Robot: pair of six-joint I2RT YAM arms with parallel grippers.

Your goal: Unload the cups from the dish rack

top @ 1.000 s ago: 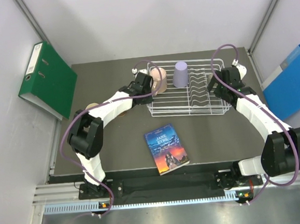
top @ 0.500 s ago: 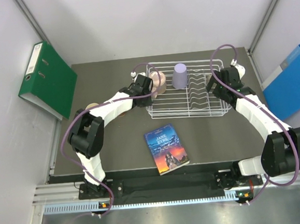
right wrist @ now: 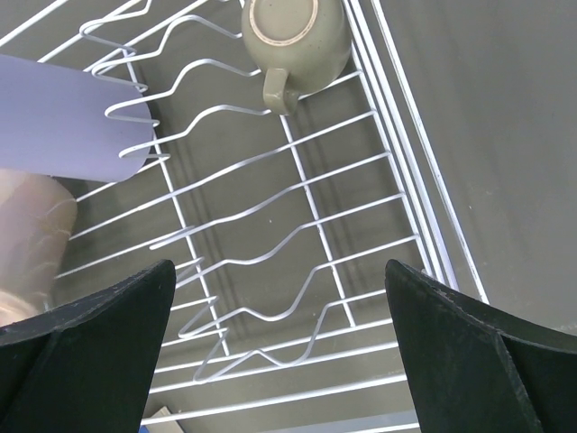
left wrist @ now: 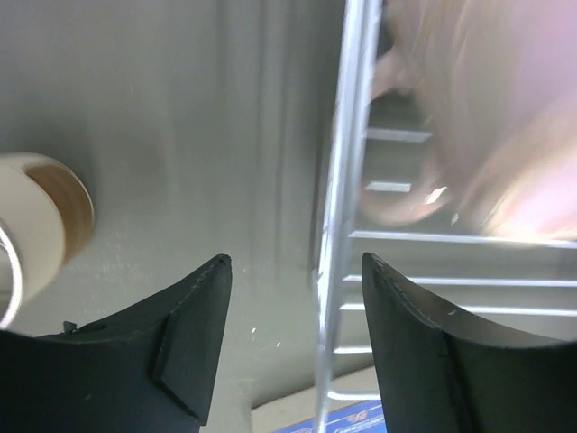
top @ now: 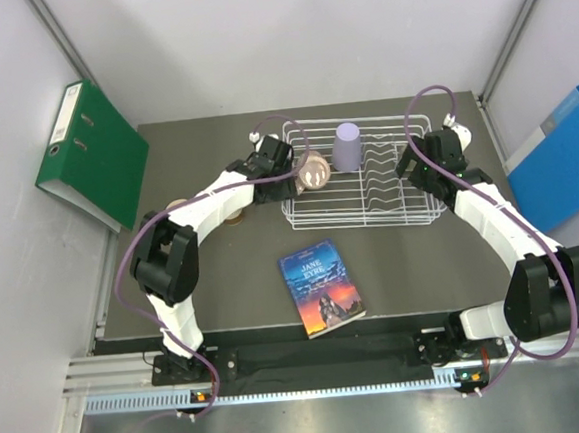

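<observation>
Blurring at the left wrist view's edge, a pinkish cup [left wrist: 491, 117] is cropped; both jaws gape.

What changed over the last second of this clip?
The salmon-pink cup at the dish rack's left end tipped over and shifted nearward, beside the left gripper, whose jaws stand open astride the rack rim. The rack shifted slightly left. The lilac tumbler, the book and the open right gripper stayed about as they were.
</observation>
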